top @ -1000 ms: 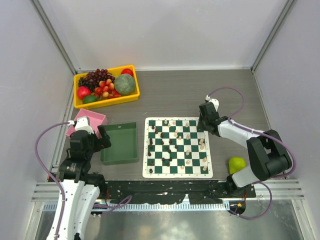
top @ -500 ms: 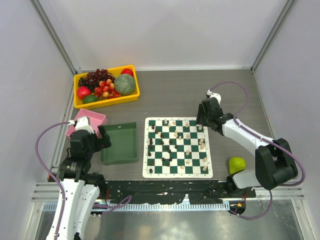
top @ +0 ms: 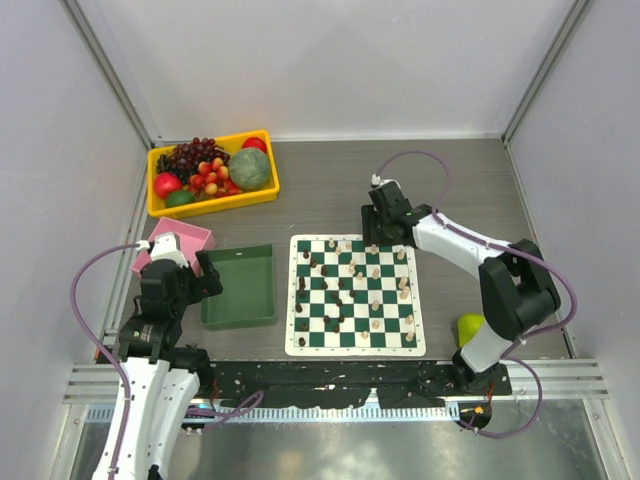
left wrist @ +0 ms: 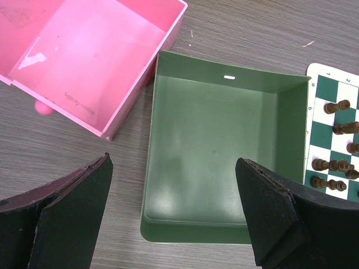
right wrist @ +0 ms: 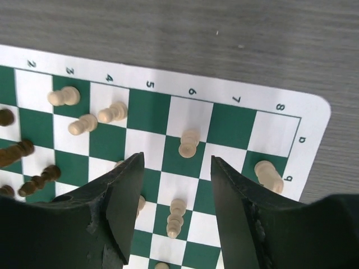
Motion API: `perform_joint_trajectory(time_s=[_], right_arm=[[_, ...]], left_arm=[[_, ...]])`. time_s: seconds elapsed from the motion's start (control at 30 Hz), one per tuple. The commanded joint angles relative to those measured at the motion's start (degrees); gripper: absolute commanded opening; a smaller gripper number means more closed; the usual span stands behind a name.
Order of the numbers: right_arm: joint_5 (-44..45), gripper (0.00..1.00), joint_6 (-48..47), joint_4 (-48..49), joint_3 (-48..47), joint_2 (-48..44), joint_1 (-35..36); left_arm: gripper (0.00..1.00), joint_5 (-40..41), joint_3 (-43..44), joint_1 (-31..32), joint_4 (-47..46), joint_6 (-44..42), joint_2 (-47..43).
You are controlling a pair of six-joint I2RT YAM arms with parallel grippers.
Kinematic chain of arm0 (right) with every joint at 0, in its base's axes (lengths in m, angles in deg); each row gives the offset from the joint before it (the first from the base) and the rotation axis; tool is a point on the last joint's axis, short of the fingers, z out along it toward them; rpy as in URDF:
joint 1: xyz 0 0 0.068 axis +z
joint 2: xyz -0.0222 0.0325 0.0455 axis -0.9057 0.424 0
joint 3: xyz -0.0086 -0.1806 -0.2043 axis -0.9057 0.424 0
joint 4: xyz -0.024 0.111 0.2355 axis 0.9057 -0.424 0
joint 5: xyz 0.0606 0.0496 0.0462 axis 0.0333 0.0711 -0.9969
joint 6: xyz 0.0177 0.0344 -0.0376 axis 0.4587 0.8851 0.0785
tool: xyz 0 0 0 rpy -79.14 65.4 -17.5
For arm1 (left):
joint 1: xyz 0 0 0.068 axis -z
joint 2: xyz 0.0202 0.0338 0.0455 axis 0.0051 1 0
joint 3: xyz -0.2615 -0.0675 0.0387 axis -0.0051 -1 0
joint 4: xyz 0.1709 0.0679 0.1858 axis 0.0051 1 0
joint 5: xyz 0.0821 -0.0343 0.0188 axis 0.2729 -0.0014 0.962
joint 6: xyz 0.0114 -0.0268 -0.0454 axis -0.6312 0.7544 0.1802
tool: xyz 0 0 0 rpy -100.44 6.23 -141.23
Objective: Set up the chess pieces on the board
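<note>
The right end effector [right wrist: 176, 168] hangs over the far edge of the board [right wrist: 168, 73], its black, matte, rough-faced fingers [right wrist: 126, 190] spread wide and holding nothing; a cream piece [right wrist: 189, 143] stands just beyond the gap, apart from both. The board lies flat on the grey wood-grain counter [right wrist: 168, 28], a thin mat of dark green and white checks with a numbered white border. The chess pieces [top: 350, 285] are scattered across its squares, small turned figurines, cream ones nearer the right arm and dark brown ones [left wrist: 336, 106] nearer the left. The left end effector [left wrist: 174, 185] hovers with fingers spread wide and empty above a smooth green plastic tray [left wrist: 213, 145] with rounded corners, just beside a glossy pink box [left wrist: 95, 56]
</note>
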Motion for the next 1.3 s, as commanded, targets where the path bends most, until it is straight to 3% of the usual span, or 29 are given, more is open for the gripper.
perform_joint_trajectory(time_s=[0.0,0.6,0.93,1.27], right_arm=[[0.11,0.56,-0.72,-3.79,-3.02,2.97,0.97],[0.82,0.48,-1.42,-3.18,-5.57,8.78,1.15],[2.14,0.19,-1.59,-4.59,-6.8,9.31,1.24],[4.95,0.17,-1.15,-3.71,-6.01,5.01,-2.62]], left_arm=[[0.99,-0.63,0.65,-0.14,-2.34,0.42,-0.33],[0.99,-0.46,0.82,-0.15,-2.17,0.42,0.19],[0.99,-0.28,0.74,-0.14,-2.26,0.33,0.19],[0.99,-0.46,0.74,-0.15,-2.26,0.42,0.19]])
